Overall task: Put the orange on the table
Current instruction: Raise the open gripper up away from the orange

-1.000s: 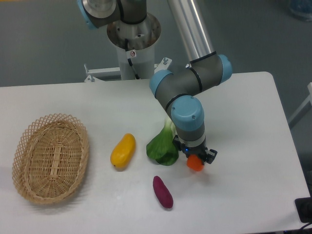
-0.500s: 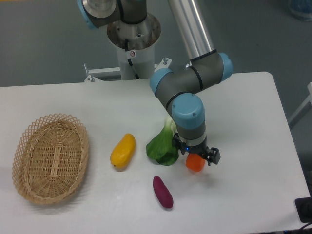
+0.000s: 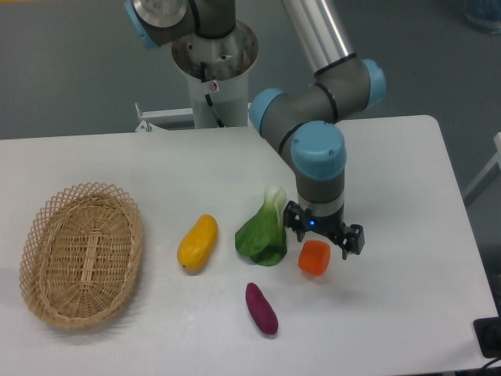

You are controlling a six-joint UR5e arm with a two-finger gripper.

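Orange (image 3: 314, 258): resting on the table (image 3: 407, 196), free of my grip; landmark for all below. My gripper (image 3: 324, 237): just above the orange, released, fingers spread wide and clear of it. Greens (image 3: 262, 233): just left of the orange. Sweet potato (image 3: 261, 308): below-left of the orange, near it. Mango (image 3: 197, 242): left of the orange, beyond the greens. Basket (image 3: 81, 252): far left of the orange, well apart.

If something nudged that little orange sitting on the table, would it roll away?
Probably not far. The orange looks blocky with flattish sides, so it would likely slide or tip over once rather than roll. Its smooth, toy-like surface suggests it is light and a bit slippery. The hand above it appears open.
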